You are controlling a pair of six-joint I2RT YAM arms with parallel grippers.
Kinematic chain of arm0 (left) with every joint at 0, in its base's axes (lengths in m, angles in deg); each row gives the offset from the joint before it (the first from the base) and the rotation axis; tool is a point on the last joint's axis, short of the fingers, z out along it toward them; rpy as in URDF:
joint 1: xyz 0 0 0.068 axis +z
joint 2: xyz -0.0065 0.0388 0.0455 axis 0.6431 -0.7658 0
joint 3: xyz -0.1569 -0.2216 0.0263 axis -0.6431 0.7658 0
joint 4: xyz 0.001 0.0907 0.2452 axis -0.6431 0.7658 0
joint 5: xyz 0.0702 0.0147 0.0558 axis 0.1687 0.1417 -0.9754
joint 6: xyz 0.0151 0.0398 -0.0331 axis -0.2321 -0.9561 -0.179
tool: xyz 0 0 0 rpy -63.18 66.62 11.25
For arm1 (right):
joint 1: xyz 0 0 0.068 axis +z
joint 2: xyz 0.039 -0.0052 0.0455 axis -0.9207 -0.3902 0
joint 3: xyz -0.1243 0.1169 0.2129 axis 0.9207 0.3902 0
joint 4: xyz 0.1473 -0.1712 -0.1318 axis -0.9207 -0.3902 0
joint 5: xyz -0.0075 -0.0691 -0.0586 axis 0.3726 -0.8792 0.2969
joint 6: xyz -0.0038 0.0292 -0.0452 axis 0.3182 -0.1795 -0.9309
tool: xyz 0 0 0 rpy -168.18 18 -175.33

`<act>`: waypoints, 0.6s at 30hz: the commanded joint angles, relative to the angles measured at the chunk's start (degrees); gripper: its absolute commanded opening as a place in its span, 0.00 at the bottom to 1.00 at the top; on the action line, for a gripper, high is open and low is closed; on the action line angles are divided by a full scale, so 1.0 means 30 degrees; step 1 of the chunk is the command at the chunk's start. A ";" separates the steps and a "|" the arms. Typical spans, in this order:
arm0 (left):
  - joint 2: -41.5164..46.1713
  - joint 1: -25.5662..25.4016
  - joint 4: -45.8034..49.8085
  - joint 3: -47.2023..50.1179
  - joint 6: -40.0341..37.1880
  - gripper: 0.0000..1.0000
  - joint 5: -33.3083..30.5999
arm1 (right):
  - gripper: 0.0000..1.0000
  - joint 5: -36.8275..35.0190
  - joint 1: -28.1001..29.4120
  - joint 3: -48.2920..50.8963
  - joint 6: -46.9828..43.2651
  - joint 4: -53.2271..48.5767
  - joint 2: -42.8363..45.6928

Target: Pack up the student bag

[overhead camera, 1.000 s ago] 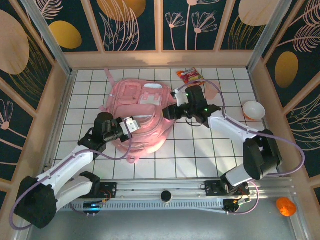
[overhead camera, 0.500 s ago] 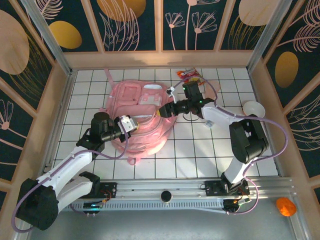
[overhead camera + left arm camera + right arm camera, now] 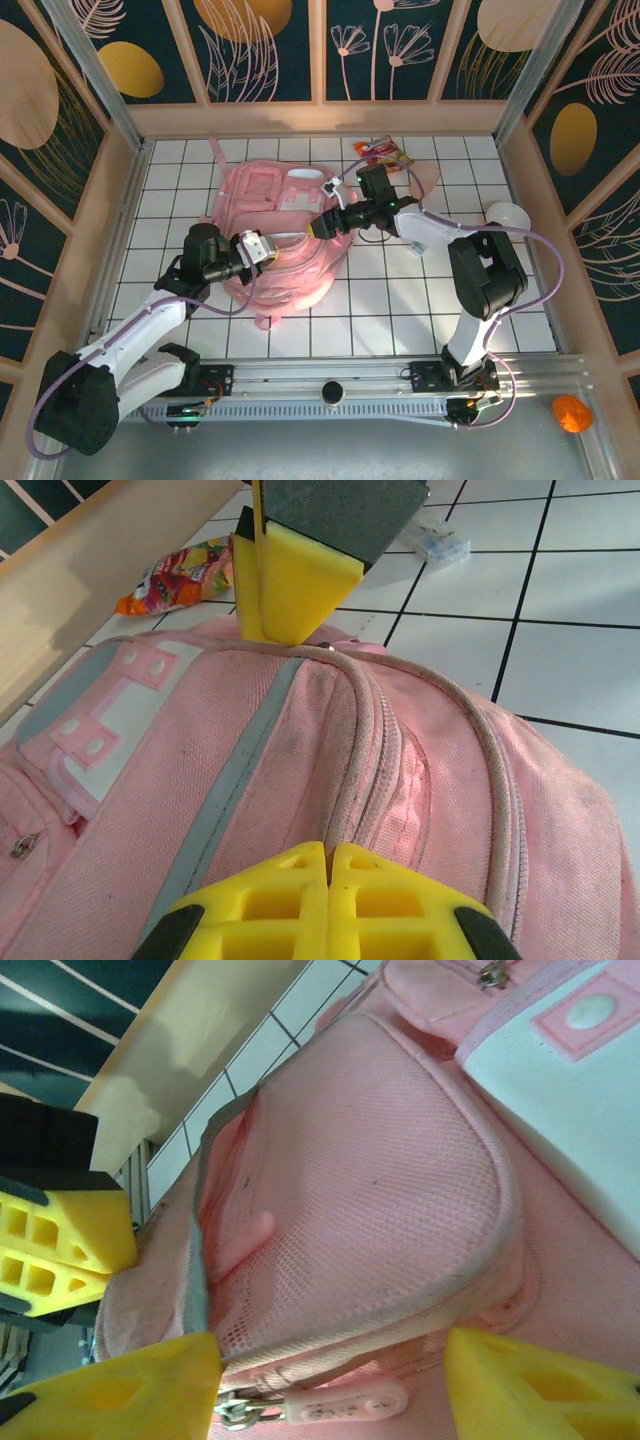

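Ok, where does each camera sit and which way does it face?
Top external: above and behind the bases, looking down on the large soft pink fabric backpack; both arms, left hand and right hand show.
Left wrist: low over the backpack, facing the right hand; its shut yellow fingers at the bottom.
Right wrist: close over the backpack's mesh pocket, facing the left hand; its open fingers at the bottom.
Shared: each wrist view catches the other hand.
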 commanded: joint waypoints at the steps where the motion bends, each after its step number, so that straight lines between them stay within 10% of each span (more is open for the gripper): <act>1: -0.0087 0.0029 -0.2146 -0.0632 0.0292 0.00 0.1077 | 0.59 0.1030 0.0752 -0.0295 -0.0495 -0.1119 0.0084; 18: -0.0531 0.0114 -0.2035 -0.1252 -0.0060 0.00 0.0797 | 0.59 -0.0305 0.1747 -0.1012 -0.2127 -0.5369 0.0834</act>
